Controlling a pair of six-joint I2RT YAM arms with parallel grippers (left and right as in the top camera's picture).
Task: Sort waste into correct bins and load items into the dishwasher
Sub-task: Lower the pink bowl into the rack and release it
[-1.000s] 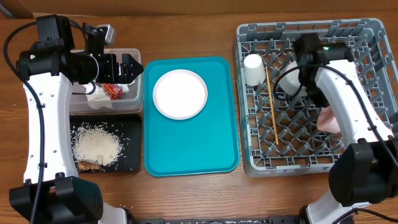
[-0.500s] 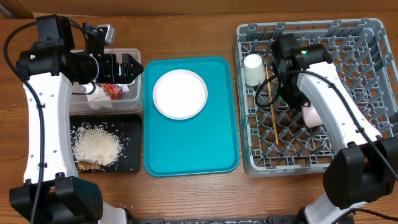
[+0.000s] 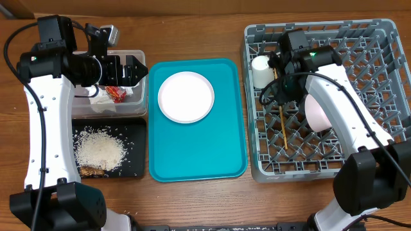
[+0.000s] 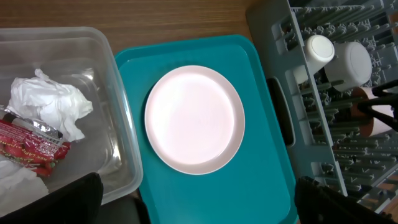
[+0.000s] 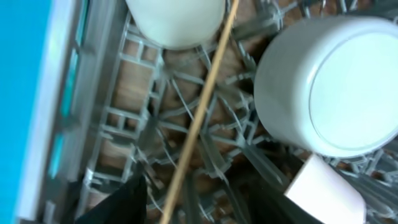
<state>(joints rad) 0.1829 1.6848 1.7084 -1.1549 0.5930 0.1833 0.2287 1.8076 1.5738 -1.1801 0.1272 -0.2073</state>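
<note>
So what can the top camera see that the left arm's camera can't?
Only the top camera shows the black tray with the rice and brown scraps. The left arm's camera shows the white bowl plainly; from above, the right arm mostly covers it. Both show the white plate, teal tray, clear tub, red wrapper, white cup and grey rack.
</note>
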